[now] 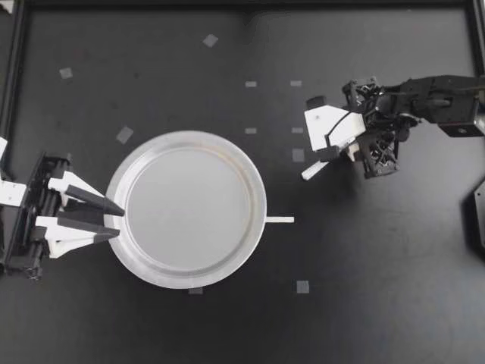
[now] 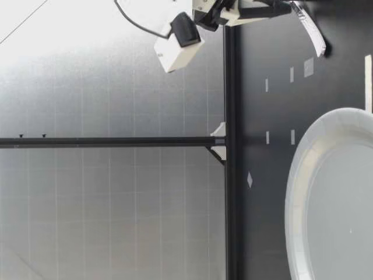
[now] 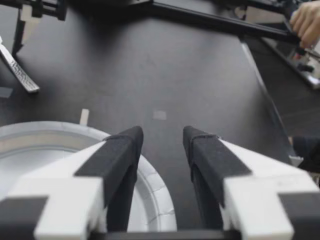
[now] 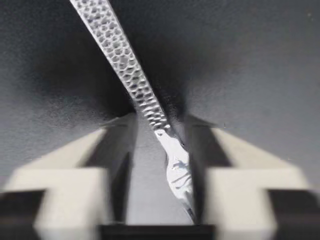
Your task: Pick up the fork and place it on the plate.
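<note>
Black counter (image 1: 379, 303) all round, dotted with little tape marks (image 1: 124, 135), and nearest in we've got my left gripper (image 1: 119, 222) parked high at the rim of the plate (image 1: 256, 205), fingers apart, nothing between them. The plate itself is pale, round, bare and flat on the counter. A small white strip (image 1: 279, 219) lies just beside its rim on the side towards my right arm.

Further out, here's the action: my right gripper (image 1: 318, 130) is closing on the fork (image 4: 125, 70)! From the wrist, the fingers are either side of it where the smooth neck begins, and the dimpled handle shoots out ahead at a slant. From table height it lies on the counter between the open fingers. It's well apart from the plate, so the carry across looks like the job to come.

Handling: metal by the look of it, stiff, light, thin and slick. If gripped off-centre like this it could swivel, so a steady move and a low release look wise. A hold nearer mid-handle would balance better.

Farthest off, beyond the counter, a person's hand (image 3: 307, 22)
</note>
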